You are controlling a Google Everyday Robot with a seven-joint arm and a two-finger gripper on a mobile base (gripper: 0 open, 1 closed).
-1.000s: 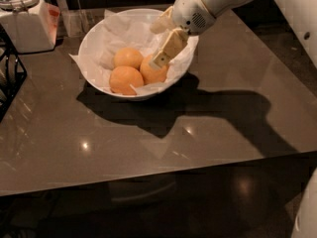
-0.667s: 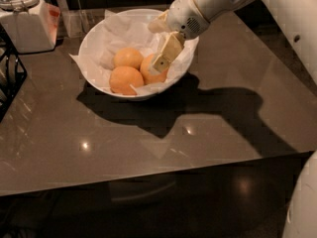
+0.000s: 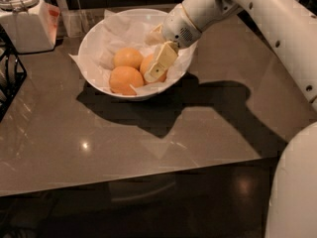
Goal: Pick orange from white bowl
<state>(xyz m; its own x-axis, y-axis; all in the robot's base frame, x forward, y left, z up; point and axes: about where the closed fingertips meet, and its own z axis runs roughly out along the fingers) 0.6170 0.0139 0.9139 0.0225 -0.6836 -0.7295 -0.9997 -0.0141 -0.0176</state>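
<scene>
Showing the dark, glossy table [image 3: 148, 148] from its near edge, with a white part of the robot [image 3: 297, 192] seen nearer than the white bowl [image 3: 89, 38] and to its right. A broad shadow is cast on the table just in front of the white bowl and to its right.

The white bowl is set on the table and is lined with crumpled white paper [image 3: 124, 29]. Three fruits are held in it, close together. A rounder fruit [image 3: 125, 79] is placed at the front of the bowl, and a second rounder fruit [image 3: 128, 57] lies behind it. The orange [image 3: 146, 63] lies at the right of these, inside the bowl, and is partly hidden.

The gripper [image 3: 152, 58] is lowered into the right half of the white bowl from the arm [image 3: 277, 29], which is extended over the bowl's right rim. Its fingers [image 3: 161, 62] are spread, not pressed together: the near one is laid across the front of the orange, and the far one is seen above it.

A black wire rack [image 3: 7, 78] is seen to the left of the white bowl. Farther back on the same side, a white lidded jar [image 3: 20, 19] is set close to it.
</scene>
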